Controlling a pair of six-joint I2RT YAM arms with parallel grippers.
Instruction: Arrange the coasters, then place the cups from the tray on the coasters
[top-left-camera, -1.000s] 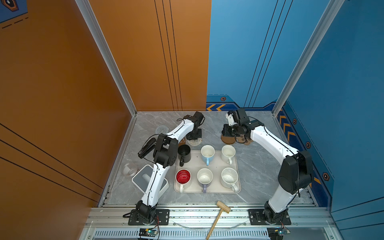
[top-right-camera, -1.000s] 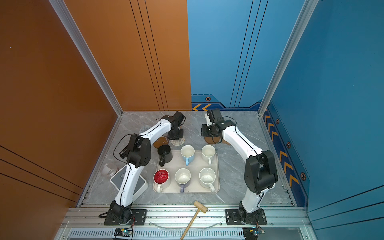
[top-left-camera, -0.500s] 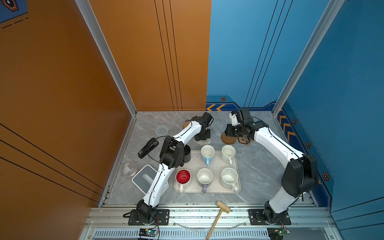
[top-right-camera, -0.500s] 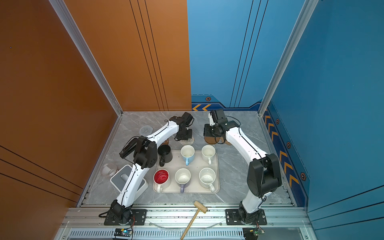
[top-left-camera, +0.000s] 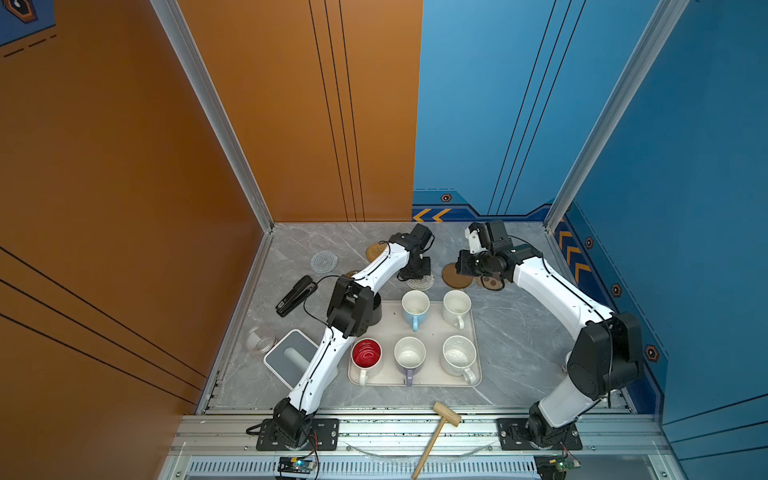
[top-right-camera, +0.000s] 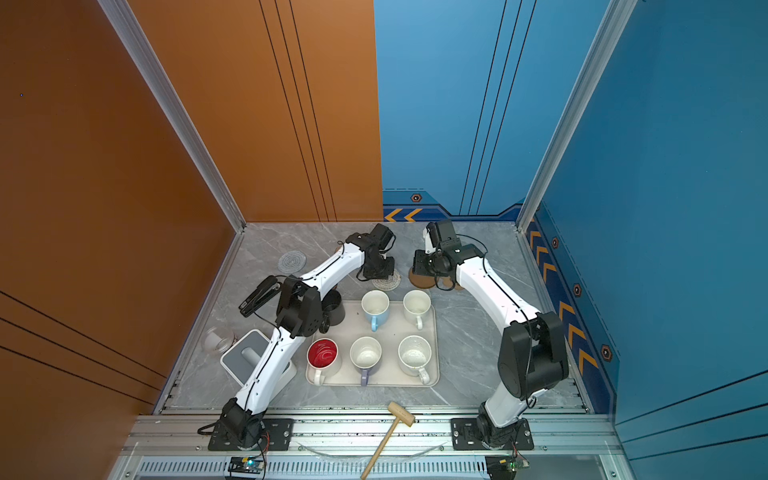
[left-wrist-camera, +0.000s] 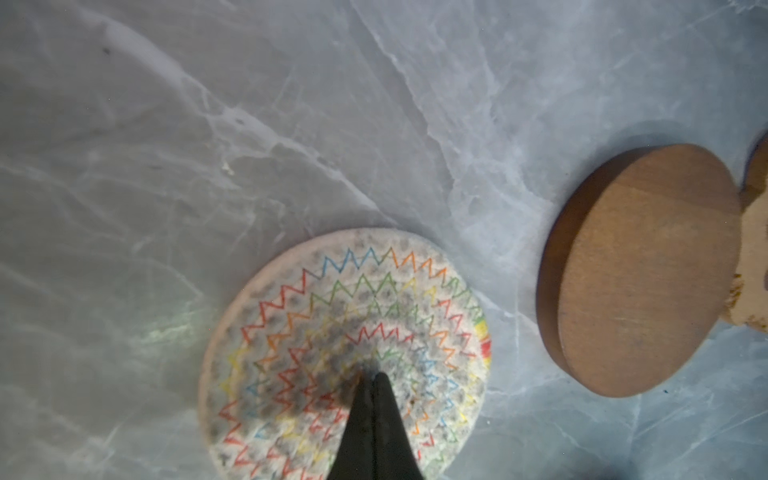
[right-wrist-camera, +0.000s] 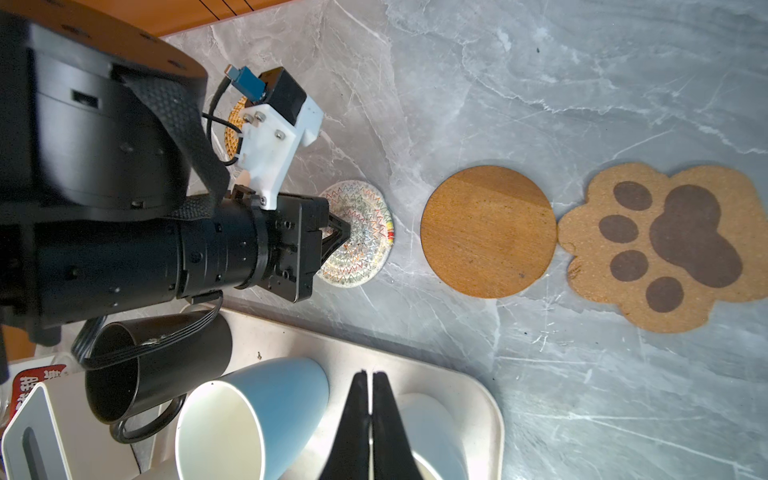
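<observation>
Left pincer (left-wrist-camera: 371, 376) and right pincer (right-wrist-camera: 370, 375) both closed, gripping nothing. Tray (top-left-camera: 432, 328) sits toward front edge of table (top-left-camera: 511, 332), cups (top-left-camera: 414, 305) standing on it. Beyond it, toward far edge: paw coaster (right-wrist-camera: 665, 249) touching brown disc coaster (right-wrist-camera: 488, 230), then zigzag-stitched coaster (left-wrist-camera: 307, 324), left tips resting on it.

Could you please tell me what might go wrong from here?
The shut left hand rests its tips on the zigzag coaster; sliding it could bump the round brown coaster nearby. The left elbow hangs close over the black mug and might knock it. That brown coaster and the paw coaster nearly touch, so mugs there may crowd.
</observation>
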